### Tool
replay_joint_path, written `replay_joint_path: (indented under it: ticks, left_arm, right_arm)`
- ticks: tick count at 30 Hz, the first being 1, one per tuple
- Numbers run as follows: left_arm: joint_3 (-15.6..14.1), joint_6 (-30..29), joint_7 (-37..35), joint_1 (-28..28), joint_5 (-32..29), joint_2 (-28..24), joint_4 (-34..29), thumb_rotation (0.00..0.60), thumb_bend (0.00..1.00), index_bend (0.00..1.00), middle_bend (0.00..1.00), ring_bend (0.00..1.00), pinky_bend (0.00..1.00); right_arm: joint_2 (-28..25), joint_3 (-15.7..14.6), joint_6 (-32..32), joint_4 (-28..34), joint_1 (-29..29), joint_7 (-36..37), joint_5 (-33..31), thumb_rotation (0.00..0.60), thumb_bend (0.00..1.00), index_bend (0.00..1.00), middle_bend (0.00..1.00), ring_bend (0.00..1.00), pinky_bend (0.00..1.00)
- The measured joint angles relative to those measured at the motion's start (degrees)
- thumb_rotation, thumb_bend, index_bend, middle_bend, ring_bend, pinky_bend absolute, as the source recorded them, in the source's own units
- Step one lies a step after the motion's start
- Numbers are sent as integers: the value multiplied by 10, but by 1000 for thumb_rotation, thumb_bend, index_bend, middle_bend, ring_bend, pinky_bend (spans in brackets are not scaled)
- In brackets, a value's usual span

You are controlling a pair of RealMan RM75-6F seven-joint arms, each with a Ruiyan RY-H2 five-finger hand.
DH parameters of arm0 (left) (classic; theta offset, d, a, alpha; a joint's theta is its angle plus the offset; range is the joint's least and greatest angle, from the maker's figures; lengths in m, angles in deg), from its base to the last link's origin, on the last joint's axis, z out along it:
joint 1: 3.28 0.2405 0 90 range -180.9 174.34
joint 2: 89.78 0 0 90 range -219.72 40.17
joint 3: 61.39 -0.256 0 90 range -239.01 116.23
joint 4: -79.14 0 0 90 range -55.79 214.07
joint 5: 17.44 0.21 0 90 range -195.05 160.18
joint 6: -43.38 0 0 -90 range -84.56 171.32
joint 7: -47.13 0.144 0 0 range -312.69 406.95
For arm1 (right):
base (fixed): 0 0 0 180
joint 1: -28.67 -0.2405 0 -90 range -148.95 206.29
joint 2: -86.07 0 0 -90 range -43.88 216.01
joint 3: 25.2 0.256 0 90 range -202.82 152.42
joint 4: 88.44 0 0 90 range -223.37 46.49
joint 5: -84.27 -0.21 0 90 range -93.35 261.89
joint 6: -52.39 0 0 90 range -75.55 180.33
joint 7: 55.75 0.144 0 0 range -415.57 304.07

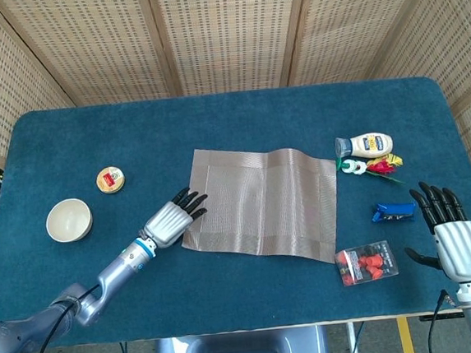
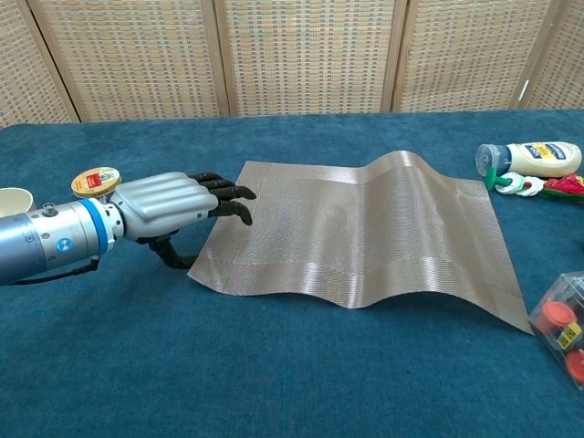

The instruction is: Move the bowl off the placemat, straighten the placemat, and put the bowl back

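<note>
the placemat (image 1: pixel 261 204) lies near the middle of the blue table (image 1: pixel 239 118), a woven beige-grey rectangle that is not flat: in the chest view a ridge runs across it from near edge to far edge, right of its middle, and the near edge waves up off the cloth. the left hand (image 1: pixel 172 219) reaches in from the left, palm down, with its dark fingertips (image 2: pixel 239 192) at the placemat's left edge, over or just on the border (whether they press on the weave or only hover i cannot tell). its fingers are stretched forward and slightly apart, the thumb hangs below toward the table beside the mat's near-left corner, and it has hold of nothing.

the bowl (image 1: pixel 68 220) stands off the placemat, well to the left on the bare cloth, cream-coloured and upright, near the table's left edge. a small round tin (image 1: pixel 110 180) with a yellow and red lid sits behind it, between the bowl and the mat.

the right hand (image 1: pixel 452 230) is held above the table's near-right corner, seen only in the head view, fingers straight and spread, empty.

on the right side lie a mayonnaise bottle (image 1: pixel 366 144) on its side, a small red and green toy (image 1: pixel 370 165) just in front of it, a blue clip (image 1: pixel 394 211), and a clear box of red pieces (image 1: pixel 365 263) near the mat's near-right corner.
</note>
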Motion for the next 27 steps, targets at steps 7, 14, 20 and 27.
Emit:
replay_joint_path:
  ticks: [7, 14, 20, 27]
  left_arm:
    - [-11, -3, -5, 5, 1, -2, 2, 600, 442, 277, 0, 0, 0]
    - [-17, -12, -12, 9, 2, 2, 6, 600, 447, 356, 0, 0, 0]
    - [-14, -14, -16, 10, -4, 11, 11, 600, 520, 410, 0, 0, 0]
    - [-12, -17, -13, 9, -7, 23, 20, 600, 532, 529, 0, 0, 0]
  right_arm:
    - [-2, 0, 2, 1, 2, 1, 5, 600, 0, 13, 0, 0, 0]
    - [-3, 0, 5, 5, 3, 2, 11, 600, 0, 16, 0, 0, 0]
    - [-6, 0, 8, 8, 5, 4, 16, 600, 0, 24, 0, 0, 0]
    - [-9, 0, 11, 11, 7, 7, 22, 600, 0, 27, 0, 0, 0]
